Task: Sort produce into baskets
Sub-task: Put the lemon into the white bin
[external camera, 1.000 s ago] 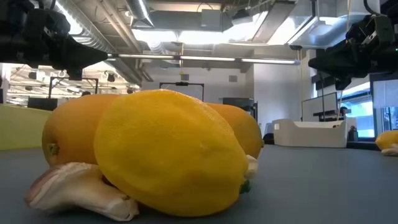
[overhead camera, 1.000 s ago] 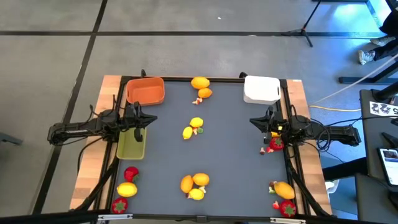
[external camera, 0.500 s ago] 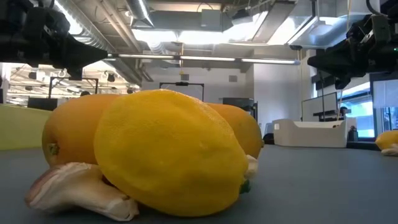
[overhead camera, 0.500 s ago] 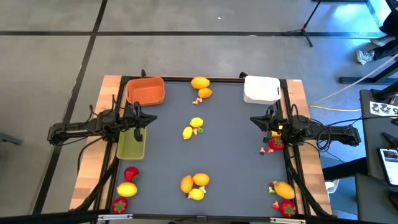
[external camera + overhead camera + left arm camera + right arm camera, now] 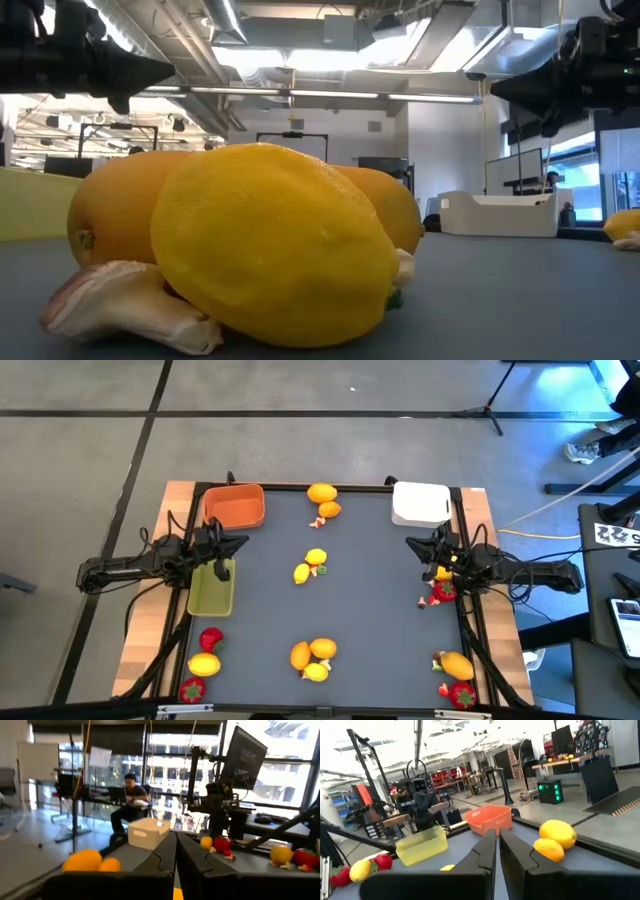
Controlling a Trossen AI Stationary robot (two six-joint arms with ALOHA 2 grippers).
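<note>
Toy produce lies in groups on the dark table top: oranges (image 5: 322,493) at the far middle, lemons (image 5: 312,560) at the centre, a citrus cluster (image 5: 314,657) at the near middle, which fills the low view (image 5: 270,260). Strawberries and a lemon (image 5: 205,660) lie near left, and more fruit (image 5: 456,670) near right. The orange bin (image 5: 235,506), white bin (image 5: 420,503) and yellow-green bin (image 5: 211,592) stand on the table. My left gripper (image 5: 240,541) is shut and empty above the yellow-green bin's far end. My right gripper (image 5: 410,542) is shut and empty near the white bin, a strawberry (image 5: 443,591) beside its arm.
The orange bin stands at the far left corner, the white bin at the far right corner, the yellow-green bin along the left edge. Open table lies between the fruit groups. A person (image 5: 131,800) sits in the room beyond the table.
Both grippers have risen a little and tipped up toward level, their shut tips now pointing toward the table's middle. Nothing on the table has moved.
</note>
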